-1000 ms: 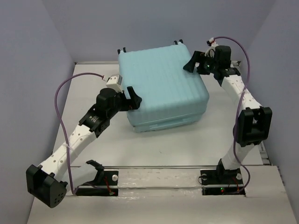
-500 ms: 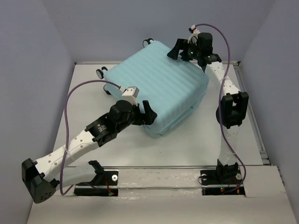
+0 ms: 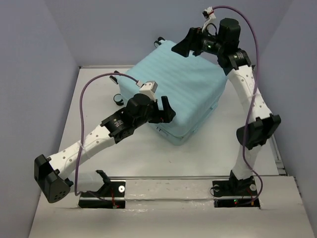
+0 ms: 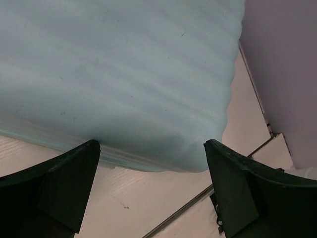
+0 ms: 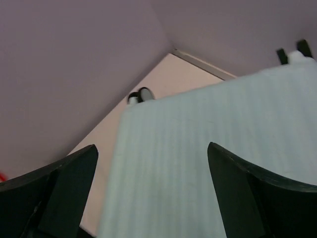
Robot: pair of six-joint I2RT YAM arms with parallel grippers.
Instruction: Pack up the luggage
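The bench [image 3: 208,148] is flat and white. Pale purple walls stand around it: the left wall [image 3: 34,64], the back wall [image 3: 124,25] and the right wall [image 3: 297,59]. A thin shiny strip [image 3: 168,177] runs across the near side of the bench. A thin rail [image 3: 280,161] runs along its right edge.

White arm segments [image 3: 74,153], black joints [image 3: 260,131], purple cables [image 3: 257,54], black bases [image 3: 101,197], dark claw fingers [image 4: 59,188].
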